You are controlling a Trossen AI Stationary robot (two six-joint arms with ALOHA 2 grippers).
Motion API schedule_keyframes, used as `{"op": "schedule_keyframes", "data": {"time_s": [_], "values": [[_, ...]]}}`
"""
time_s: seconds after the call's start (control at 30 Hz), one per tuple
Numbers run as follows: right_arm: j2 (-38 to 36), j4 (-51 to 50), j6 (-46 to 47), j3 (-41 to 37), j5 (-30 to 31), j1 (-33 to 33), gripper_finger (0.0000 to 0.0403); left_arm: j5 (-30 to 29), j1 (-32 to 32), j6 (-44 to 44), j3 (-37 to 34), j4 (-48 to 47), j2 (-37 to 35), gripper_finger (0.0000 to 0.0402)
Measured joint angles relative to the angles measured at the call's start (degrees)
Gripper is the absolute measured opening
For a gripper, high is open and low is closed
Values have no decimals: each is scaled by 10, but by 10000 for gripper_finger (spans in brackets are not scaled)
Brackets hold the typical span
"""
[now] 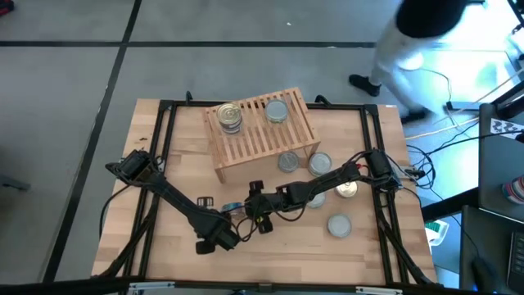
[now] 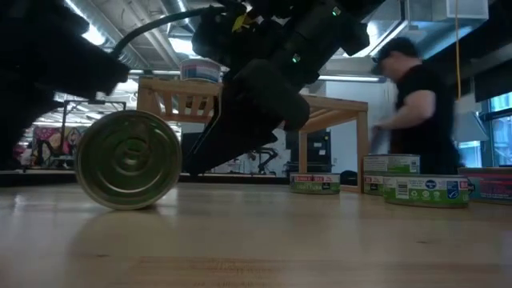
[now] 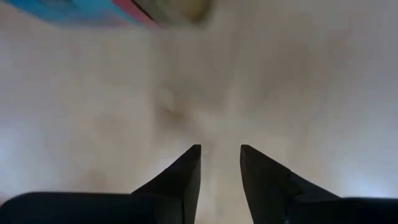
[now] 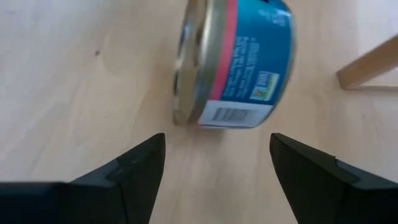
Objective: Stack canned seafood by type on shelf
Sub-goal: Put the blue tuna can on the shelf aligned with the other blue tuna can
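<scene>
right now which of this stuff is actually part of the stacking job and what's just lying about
Part of the job:
- wooden shelf
- stack of tins on the shelf and single tin beside it
- tin on its edge in front of the open right tool
- loose tins on the table

Just lying about:
- cables off the table's right side
- person behind the table

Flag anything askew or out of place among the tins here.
One blue-labelled tin stands on its edge on the tabletop, near the right gripper, whose jaws are open and hold nothing. The other tins on the table sit flat. The shelf holds a two-high stack and a single tin.
</scene>
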Motion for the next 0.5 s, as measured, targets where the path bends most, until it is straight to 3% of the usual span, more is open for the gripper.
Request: {"op": "schedule_keyframes", "data": {"time_s": [0.1,0.23,0.5], "values": [[0,7,-1,0,-22,0,289,-39,9,1,0,-1,0,99],[0,36,-2,0,-5,-2,289,-83,22,1,0,-7,0,87],[0,60,-4,0,-23,-9,289,-100,40,4,0,-8,0,66]]}}
